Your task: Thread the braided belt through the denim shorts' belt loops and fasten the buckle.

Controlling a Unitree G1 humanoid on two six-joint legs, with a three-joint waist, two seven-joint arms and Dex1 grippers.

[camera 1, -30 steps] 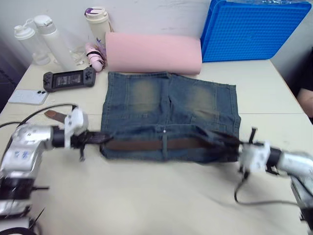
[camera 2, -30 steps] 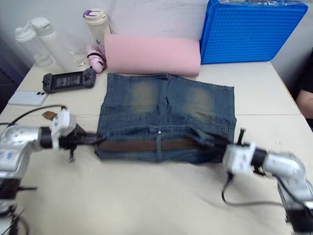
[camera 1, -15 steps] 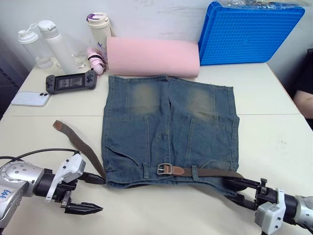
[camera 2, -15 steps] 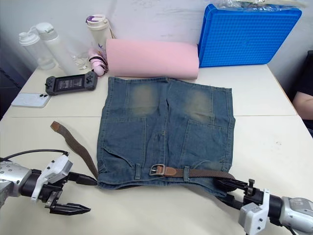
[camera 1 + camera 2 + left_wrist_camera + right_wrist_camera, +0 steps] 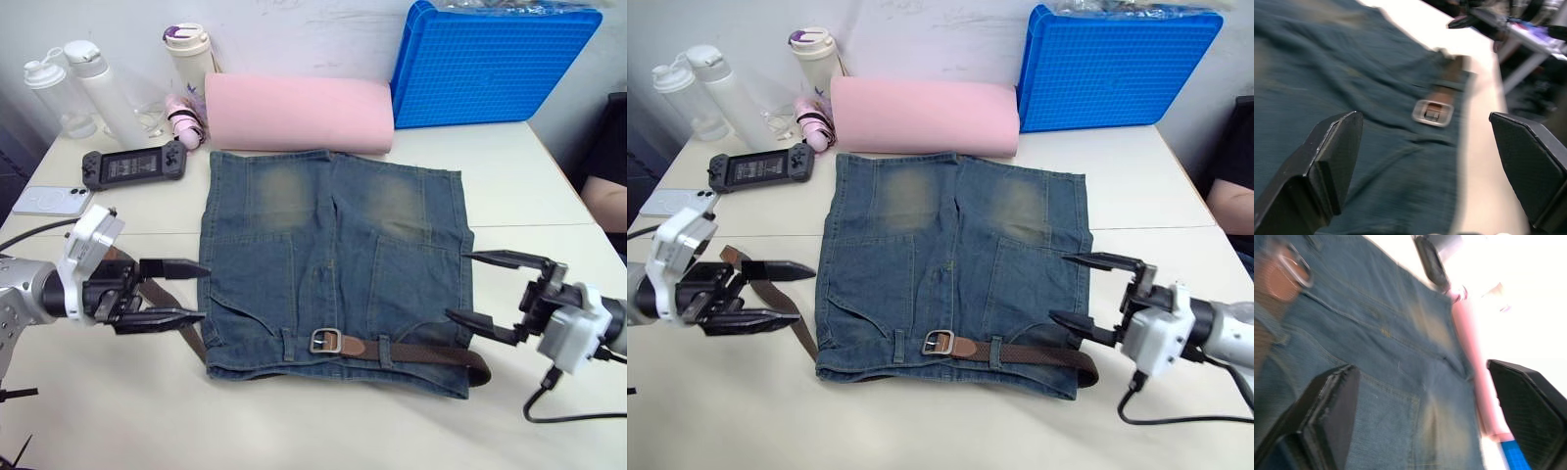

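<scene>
Both tools have lifted clear since the earlier frame. Left tool [image 5: 178,291] and right tool [image 5: 490,294] hang wide open, empty, flanking the shorts [image 5: 333,245] on the table [image 5: 294,421]. Belt [image 5: 421,351] sits in the waistband loops, buckle [image 5: 326,341] near centre.

Each arm ends in a white, boxy wrist block with two slim black fingers tapering to points. Behind the left gripper [image 5: 167,292] sits a black collar, then a rounded silver-grey forearm housing. The right gripper [image 5: 495,294] has the same white block, with a black cable looping away behind it. Up close, the finger [image 5: 1332,159] is a thick, matte black wedge with a finely textured face.
</scene>
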